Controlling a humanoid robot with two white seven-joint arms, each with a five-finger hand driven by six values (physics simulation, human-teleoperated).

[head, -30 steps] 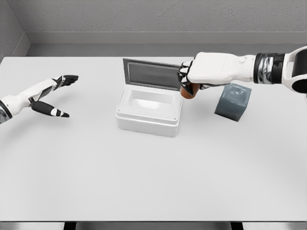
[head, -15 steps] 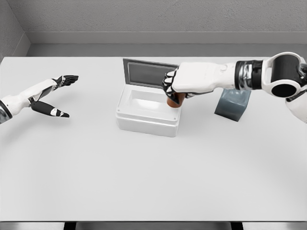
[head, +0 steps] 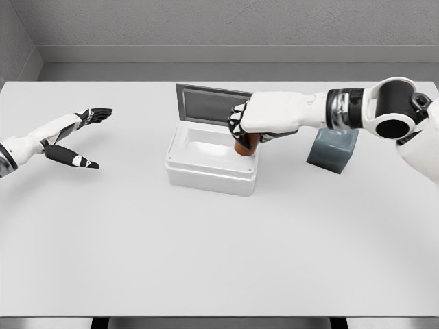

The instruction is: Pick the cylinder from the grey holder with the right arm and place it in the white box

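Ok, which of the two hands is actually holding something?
The right hand, over the right side of the white box, is curled around the brown cylinder. The left hand is open and empty, far left.

Single head view, high, angled down over table (head: 206,260), wall behind.

Right hand (head: 255,122) gripping brown cylinder (head: 245,144) above right inner edge of white box (head: 212,161); grey holder (head: 333,152) sitting right of box; left hand (head: 74,137) hovering, fingers spread, far left of box over worktop (head: 206,247).
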